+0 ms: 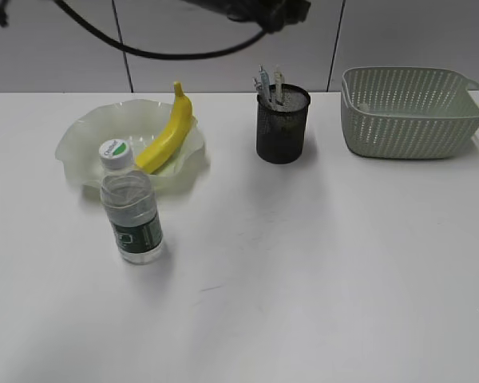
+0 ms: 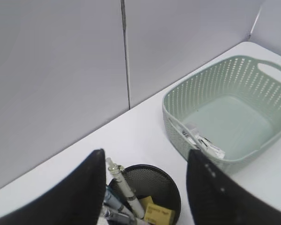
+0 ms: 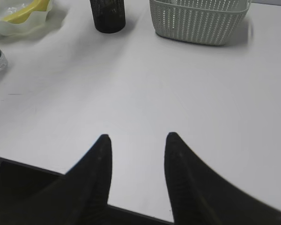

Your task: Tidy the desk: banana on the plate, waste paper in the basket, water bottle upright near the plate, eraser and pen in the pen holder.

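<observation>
The yellow banana (image 1: 168,132) lies on the pale-green ruffled plate (image 1: 80,136) at the back left of the desk (image 1: 303,263). The water bottle (image 1: 129,209) stands upright just in front of the plate. The black mesh pen holder (image 1: 283,126) holds pens (image 2: 129,192) and a yellow eraser (image 2: 157,214). The waste paper (image 2: 203,140) lies inside the sage-green basket (image 1: 411,112). My left gripper (image 2: 145,157) is open and empty, above the pen holder. My right gripper (image 3: 136,139) is open and empty, over the desk's front edge.
A grey panelled wall (image 1: 223,68) runs behind the desk. A black cable (image 1: 144,49) hangs across the top of the exterior view. The basket (image 3: 199,18) and pen holder (image 3: 107,16) stand along the far edge.
</observation>
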